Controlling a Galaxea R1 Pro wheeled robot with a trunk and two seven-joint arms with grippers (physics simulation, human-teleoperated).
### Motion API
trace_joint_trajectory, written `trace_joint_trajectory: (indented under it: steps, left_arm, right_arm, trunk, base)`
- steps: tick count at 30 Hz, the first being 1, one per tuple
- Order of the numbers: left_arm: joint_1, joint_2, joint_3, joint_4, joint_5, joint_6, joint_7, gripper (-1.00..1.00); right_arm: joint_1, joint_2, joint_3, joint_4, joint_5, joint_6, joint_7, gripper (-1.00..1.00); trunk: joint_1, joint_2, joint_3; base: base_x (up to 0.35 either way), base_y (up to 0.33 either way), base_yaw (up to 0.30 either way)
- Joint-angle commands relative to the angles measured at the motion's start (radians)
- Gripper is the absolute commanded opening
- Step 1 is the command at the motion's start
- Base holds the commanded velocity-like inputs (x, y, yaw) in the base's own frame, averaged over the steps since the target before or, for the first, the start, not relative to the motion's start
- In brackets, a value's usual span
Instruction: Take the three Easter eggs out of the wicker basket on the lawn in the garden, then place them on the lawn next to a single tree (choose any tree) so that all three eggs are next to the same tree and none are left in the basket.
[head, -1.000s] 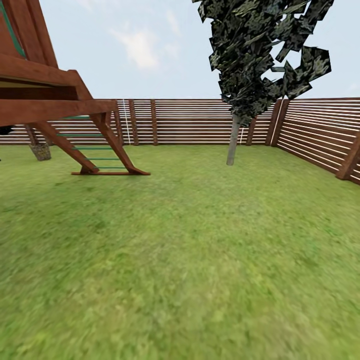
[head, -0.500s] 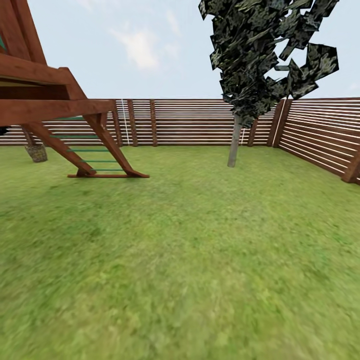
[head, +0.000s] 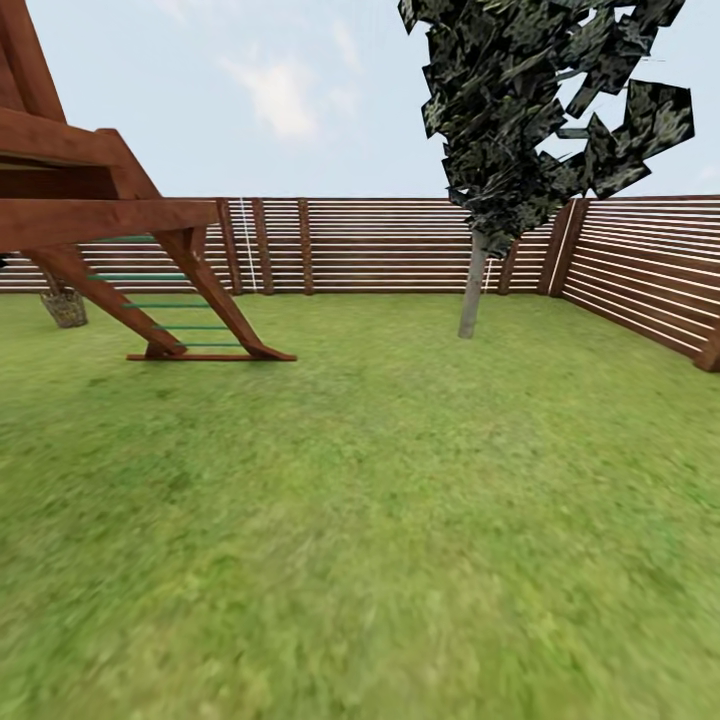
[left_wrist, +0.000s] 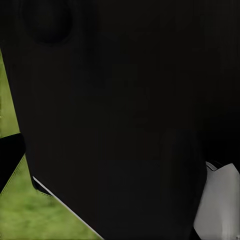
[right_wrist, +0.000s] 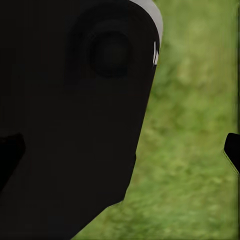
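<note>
The lawn stretches ahead in the head view, mottled green and blurred close by. Far left, behind the legs of a wooden play structure, stands a small brown woven thing that looks like the wicker basket; its contents cannot be made out, and the Easter eggs are hidden. In the right wrist view my right gripper is open, one dark fingertip at each side edge, grass beyond and a black robot part between. The left wrist view has one dark finger at its edge, spread as wide, beside a black robot part.
A wooden play structure with a green-runged ladder stands at the left. A dark-leaved tree with a pale grey trunk grows at the back right. A brown slatted fence closes the back and right side.
The whole head view has shifted: the play structure and basket slid left and the tree slightly right and nearer, so the camera has moved. Nothing in the garden itself has moved.
</note>
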Motion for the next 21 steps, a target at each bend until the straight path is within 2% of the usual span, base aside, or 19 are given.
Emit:
trace_joint_trajectory:
  steps: [1, 21]
  left_arm:
    - [0.001, 0.000, -0.001, -0.002, -0.001, 0.001, -0.002, 1.00]
    - [0.001, 0.001, -0.001, -0.002, -0.001, 0.001, -0.002, 1.00]
  right_arm:
    - [-0.001, 0.000, 0.005, 0.002, 0.002, 0.000, 0.002, 1.00]
    - [-0.001, 0.000, 0.005, 0.002, 0.002, 0.000, 0.002, 1.00]
  trunk:
    - [0.001, 0.000, -0.001]
    - [0.001, 0.000, -0.001]
  base:
    - [0.335, 0.000, 0.000]
    - [0.335, 0.000, 0.000]
